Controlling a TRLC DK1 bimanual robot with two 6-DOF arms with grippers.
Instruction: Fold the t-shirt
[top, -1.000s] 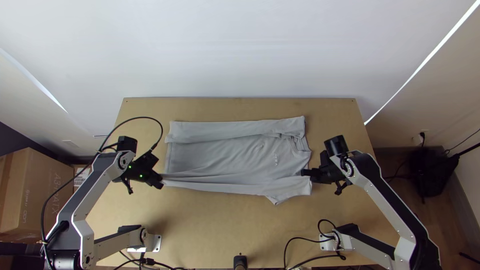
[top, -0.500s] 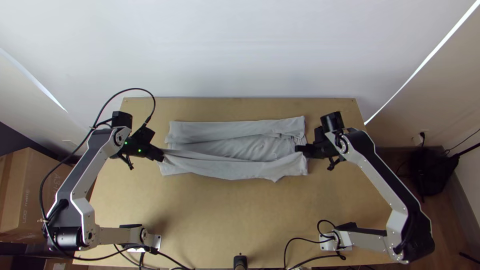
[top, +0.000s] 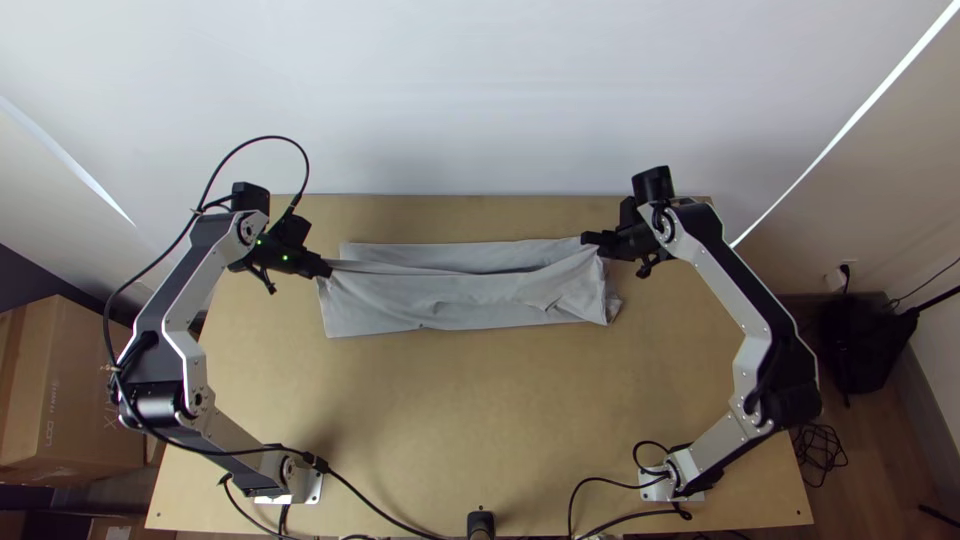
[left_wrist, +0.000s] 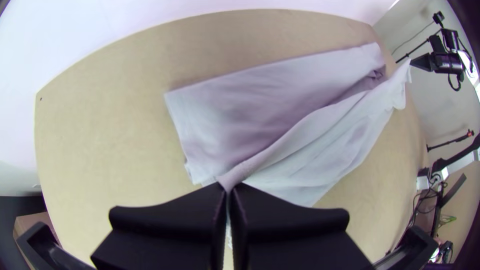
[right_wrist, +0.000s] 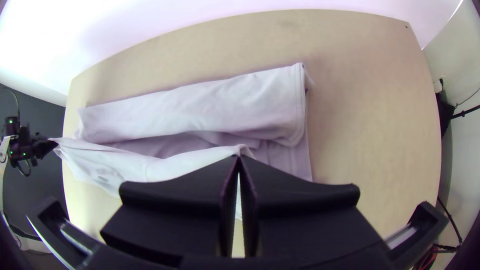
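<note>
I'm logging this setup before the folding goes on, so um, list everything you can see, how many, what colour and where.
T-shirt: one, light grey, on the table, far side folded inward, near side raised over it between both grippers
Table: one, light wood, under the shirt
Wall: white, beyond the table
Cardboard box: one, brown, left of the table
Bag-like item: one, black, on the floor at right
Cables: several, black, along the arms, table and floor
Arms: two, silver-grey with black joints, one each side
Left gripper: one, black, shut on the shirt's raised edge
Right gripper: one, black, shut on that edge's other end
</note>
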